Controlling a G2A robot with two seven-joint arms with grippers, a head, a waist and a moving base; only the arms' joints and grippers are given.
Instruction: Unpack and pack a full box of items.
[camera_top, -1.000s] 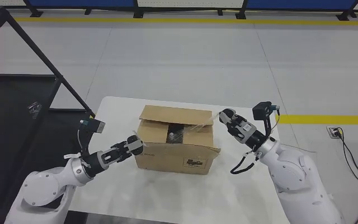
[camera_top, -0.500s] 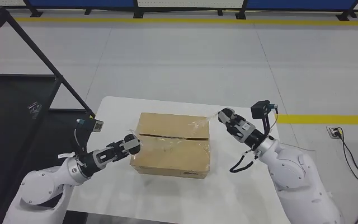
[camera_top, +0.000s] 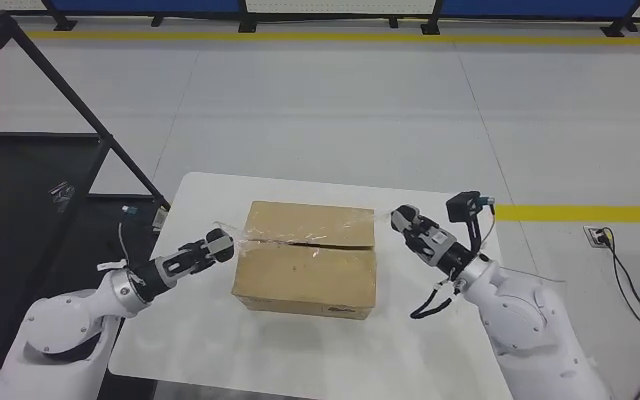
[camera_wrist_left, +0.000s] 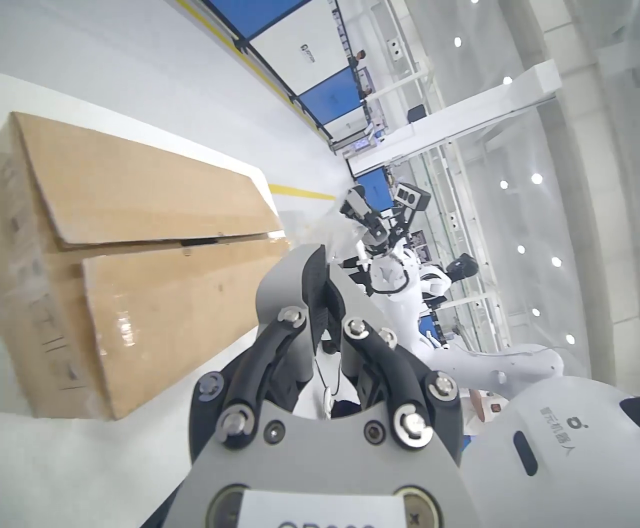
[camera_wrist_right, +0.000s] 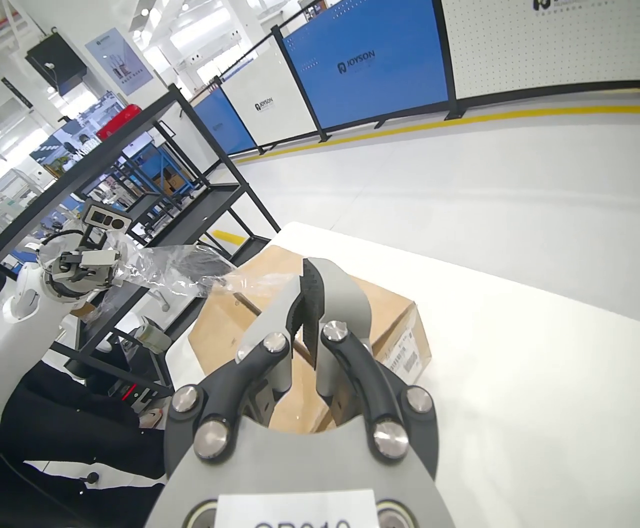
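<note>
A brown cardboard box (camera_top: 308, 262) lies on the white table (camera_top: 200, 335) with its top flaps down. A clear plastic film (camera_top: 300, 238) stretches across the top of the box from side to side. At the box's left side my left gripper (camera_top: 224, 243) is shut on one end of the film (camera_wrist_left: 336, 231). At the box's right side my right gripper (camera_top: 399, 217) is shut on the other end of the film (camera_wrist_right: 190, 272). The left wrist view shows the box (camera_wrist_left: 150, 240) beyond the left gripper (camera_wrist_left: 320, 256). In the right wrist view the box (camera_wrist_right: 392, 320) lies behind the right gripper (camera_wrist_right: 310, 270).
A black metal rack (camera_top: 70, 100) stands off the table's left side, also seen as the rack (camera_wrist_right: 200, 200) in the right wrist view. Bare table surface lies in front of the box and to its right.
The box's flaps, open a second ago with items showing inside, now lie flat. My left gripper has drawn back to the left, and the film is pulled tighter over the top.
</note>
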